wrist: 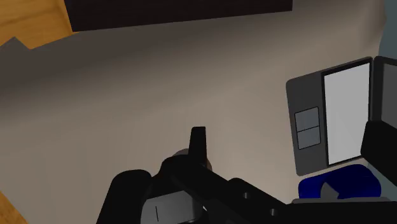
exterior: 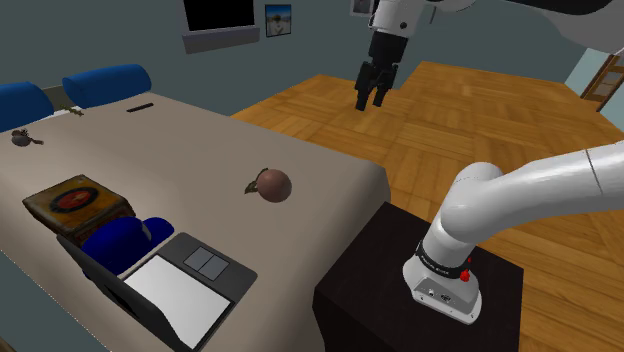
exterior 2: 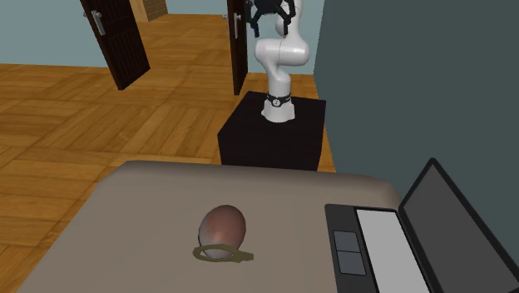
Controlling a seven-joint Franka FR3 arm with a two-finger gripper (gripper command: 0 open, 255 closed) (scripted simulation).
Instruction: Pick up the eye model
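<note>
Open laptop [exterior: 185,290] sits low on the beige surface [exterior: 200,150], a blue rounded thing [exterior: 125,240] just beside it, then a patterned brown box [exterior: 78,200]. Two blue pillows [exterior: 105,82] lie far back (small dark object [exterior: 22,138] near them). Wooden floor [exterior: 450,110] stretches beyond.

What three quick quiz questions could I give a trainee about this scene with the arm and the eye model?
1. True or false: the gripper is holding the eye model.
2. The eye model rests on: A the beige surface, B the wooden floor, C the black stand.
3. What colour are the two cushions at the surface's far end?
Key: 1 false; 2 A; 3 blue.
</note>
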